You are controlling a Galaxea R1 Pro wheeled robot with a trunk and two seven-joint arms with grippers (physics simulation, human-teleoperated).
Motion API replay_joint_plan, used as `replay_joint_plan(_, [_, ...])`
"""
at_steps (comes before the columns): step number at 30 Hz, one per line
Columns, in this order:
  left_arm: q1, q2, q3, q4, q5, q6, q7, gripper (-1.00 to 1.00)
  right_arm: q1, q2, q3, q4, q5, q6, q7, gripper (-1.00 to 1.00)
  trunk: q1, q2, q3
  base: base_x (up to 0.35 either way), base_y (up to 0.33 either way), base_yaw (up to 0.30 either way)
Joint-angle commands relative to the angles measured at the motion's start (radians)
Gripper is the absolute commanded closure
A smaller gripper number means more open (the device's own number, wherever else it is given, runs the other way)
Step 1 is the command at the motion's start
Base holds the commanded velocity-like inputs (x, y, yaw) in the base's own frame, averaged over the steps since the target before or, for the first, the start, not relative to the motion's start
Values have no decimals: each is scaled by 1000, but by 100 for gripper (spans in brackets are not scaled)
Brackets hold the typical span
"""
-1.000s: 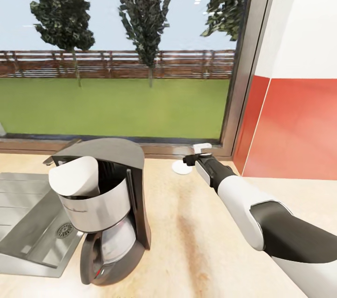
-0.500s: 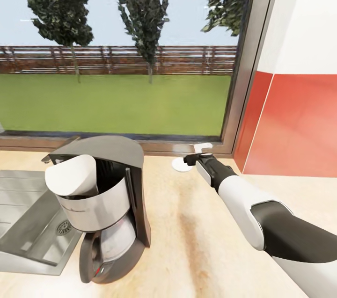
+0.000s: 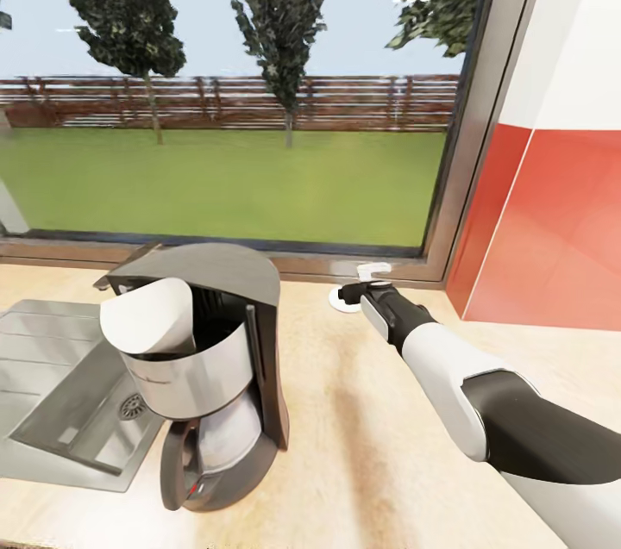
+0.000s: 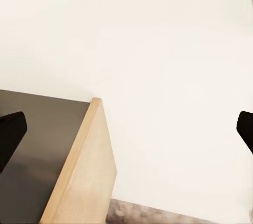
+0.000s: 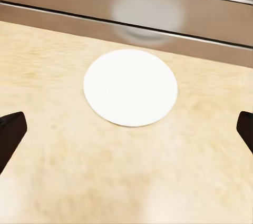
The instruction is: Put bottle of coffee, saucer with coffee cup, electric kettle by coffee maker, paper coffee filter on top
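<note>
Saucer on countertop, partly hidden behind right end effector.

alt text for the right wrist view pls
A small flat white saucer lies on the light wood-grain kitchen countertop just in front of a metal window sill, which shows its faint reflection. The right gripper is open above it, dark fingertips at both picture edges.

Beige wood-grain kitchen countertop, inset steel sink, coffee maker beside sink, saucer near window frame
</note>
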Motion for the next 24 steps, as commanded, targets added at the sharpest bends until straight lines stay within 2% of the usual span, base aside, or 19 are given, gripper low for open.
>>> replay_joint_plan(1, [0,0,1,-1,-6,4,2,-100,0,0,6,-2,-5,6,-6,-100,1,-2,-3,0,0,143])
replay_joint_plan(9, [0,0,1,-1,-6,4,2,-100,0,-2,4,-60,-4,6,-7,-100,1,-2,-15,0,0,143])
replay_joint_plan(12, [0,0,1,-1,-6,4,2,-100,-1,-11,3,-67,-4,5,-8,-100,1,-2,-20,0,0,99])
replay_joint_plan(16, [0,0,1,-1,-6,4,2,-100,-1,-31,2,-70,-5,5,-7,-100,1,-2,-26,0,0,25])
replay_joint_plan(24, [0,0,1,-1,-6,4,1,-100,0,-34,3,-71,-6,5,-7,-100,1,-2,-39,0,0,2])
